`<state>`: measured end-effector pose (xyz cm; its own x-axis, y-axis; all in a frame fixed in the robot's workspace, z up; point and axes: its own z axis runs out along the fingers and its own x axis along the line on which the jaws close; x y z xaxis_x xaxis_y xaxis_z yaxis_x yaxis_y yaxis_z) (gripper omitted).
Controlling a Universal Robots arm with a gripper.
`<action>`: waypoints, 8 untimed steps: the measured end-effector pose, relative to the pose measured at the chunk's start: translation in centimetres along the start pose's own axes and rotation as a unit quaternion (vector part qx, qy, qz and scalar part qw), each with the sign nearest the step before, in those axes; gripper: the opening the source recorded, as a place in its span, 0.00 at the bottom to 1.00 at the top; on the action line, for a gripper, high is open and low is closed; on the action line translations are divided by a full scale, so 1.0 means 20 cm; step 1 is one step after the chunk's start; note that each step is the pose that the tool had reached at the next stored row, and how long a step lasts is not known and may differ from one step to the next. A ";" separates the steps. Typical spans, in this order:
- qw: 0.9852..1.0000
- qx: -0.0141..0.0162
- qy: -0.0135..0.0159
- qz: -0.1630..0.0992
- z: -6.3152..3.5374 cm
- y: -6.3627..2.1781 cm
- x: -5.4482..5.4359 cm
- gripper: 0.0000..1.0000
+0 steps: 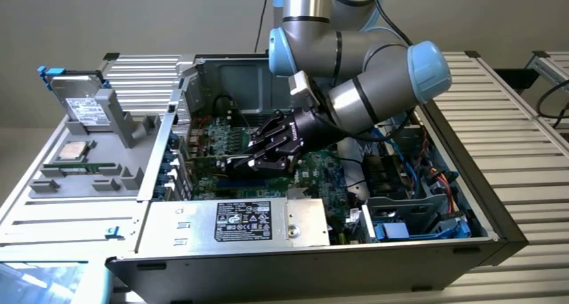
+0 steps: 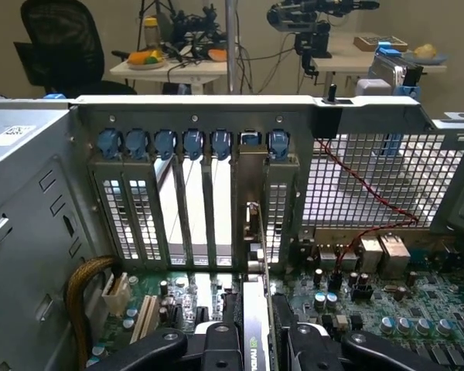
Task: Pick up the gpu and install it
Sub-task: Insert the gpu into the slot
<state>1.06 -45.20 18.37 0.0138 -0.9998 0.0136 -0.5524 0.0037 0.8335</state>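
The gpu stands on edge between my fingers, its narrow silver-white edge with a green logo showing. Its silver bracket lies against the case's rear slot wall, in line with an opening. My gripper is shut on the gpu, one black finger on each side. In the exterior view my gripper reaches down into the open computer case with the dark gpu just above the green motherboard.
A silver power supply box sits at the case's near side. Blue-clipped slot covers and a vent grille line the rear wall. A sleeved cable bundle curls beside the slots. A grey parts tray stands on the exterior view's left.
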 end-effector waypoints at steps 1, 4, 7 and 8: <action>1.000 0.000 0.000 0.000 0.000 0.000 0.00 0.28; 1.000 0.000 0.000 0.000 0.001 -0.001 0.00 0.28; 1.000 0.000 0.000 0.000 0.006 -0.003 0.00 0.28; 1.000 0.000 0.000 0.000 0.006 -0.003 0.00 0.28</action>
<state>1.00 -45.21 18.26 0.0139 -0.9998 0.0138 -0.5524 0.0038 0.8336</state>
